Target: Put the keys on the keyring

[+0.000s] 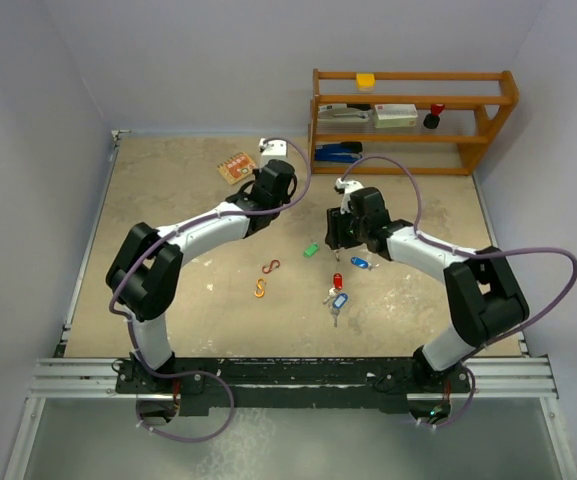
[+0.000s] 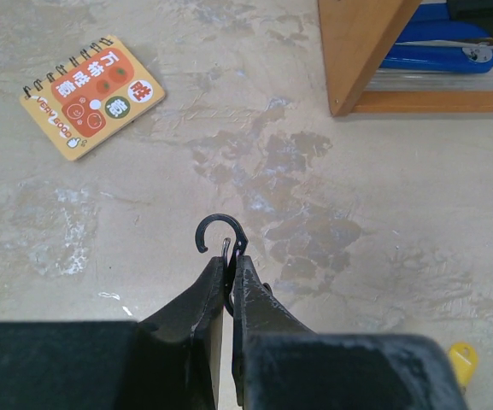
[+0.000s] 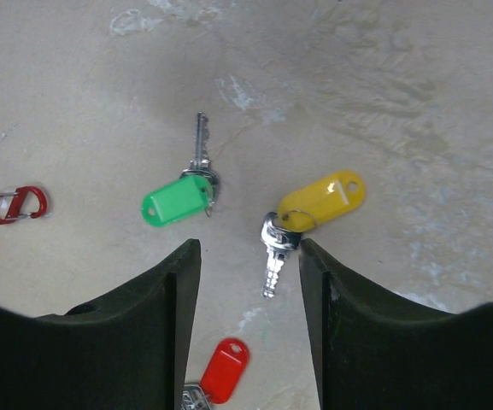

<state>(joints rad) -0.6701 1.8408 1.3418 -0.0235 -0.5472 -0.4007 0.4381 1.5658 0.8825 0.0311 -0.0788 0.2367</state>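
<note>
Left gripper (image 2: 231,266), fingers pressed narrow on a black hooked keyring (image 2: 221,236) above the table (image 2: 374,222). Right gripper (image 3: 250,249), fingers spread wide, hovers over the keys: yellow-tagged key (image 3: 319,202) at one o'clock of the gap, green-tagged key (image 3: 176,200) at eleven o'clock, red-tagged key (image 3: 224,370) at six o'clock.

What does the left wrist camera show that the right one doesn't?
Only the left wrist view: the left gripper shut on a black clip, an orange notebook, a shelf leg and a blue stapler. Only the right wrist view: the open right gripper over a green-tagged key, a red tag and a red clip. Both: the beige table; possibly the yellow tag, cropped in the left view's corner.
</note>
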